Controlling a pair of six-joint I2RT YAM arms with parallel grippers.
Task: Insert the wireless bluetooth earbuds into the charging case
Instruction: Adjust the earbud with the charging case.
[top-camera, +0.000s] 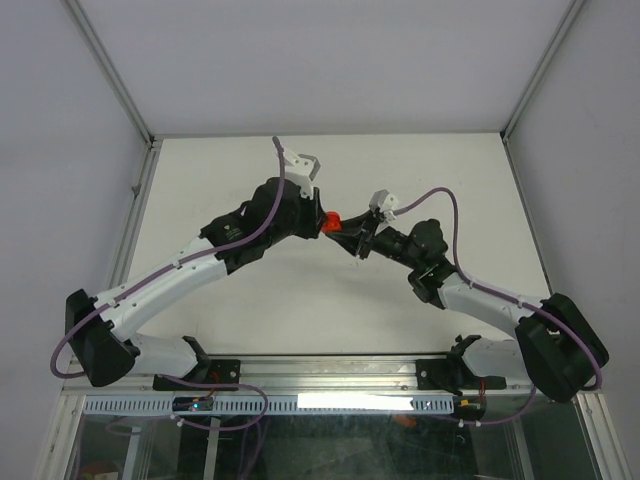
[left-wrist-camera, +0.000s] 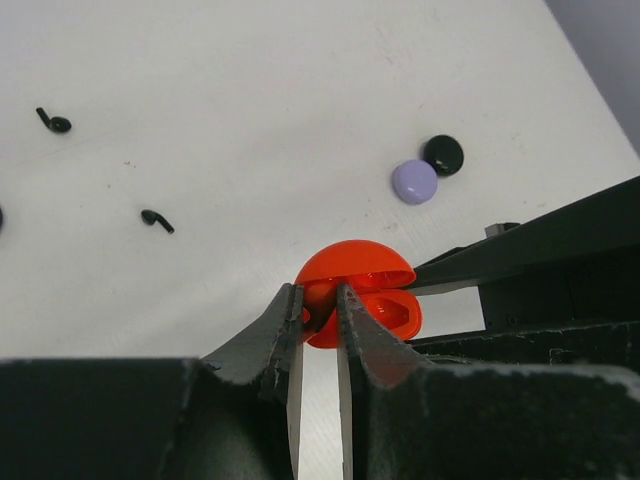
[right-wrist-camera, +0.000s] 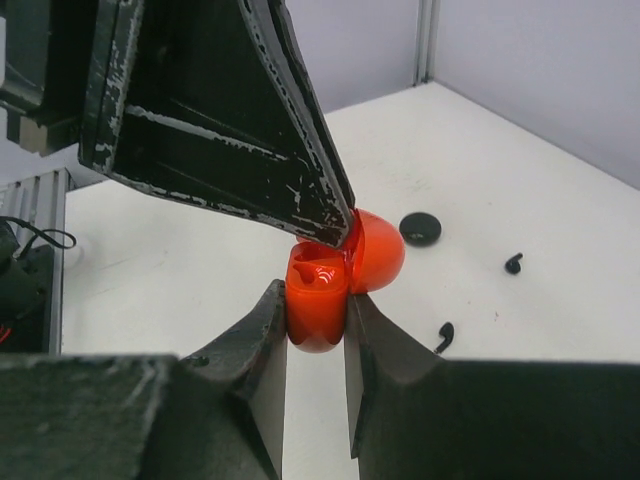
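The right gripper (right-wrist-camera: 315, 302) is clenched on the base of the open red charging case (right-wrist-camera: 318, 285). The left gripper (left-wrist-camera: 318, 295) is closed to a narrow gap at the case rim; whether it pinches anything there is unclear. Two black earbuds (left-wrist-camera: 156, 219) lie on the tabletop (left-wrist-camera: 250, 90), well apart from the case.
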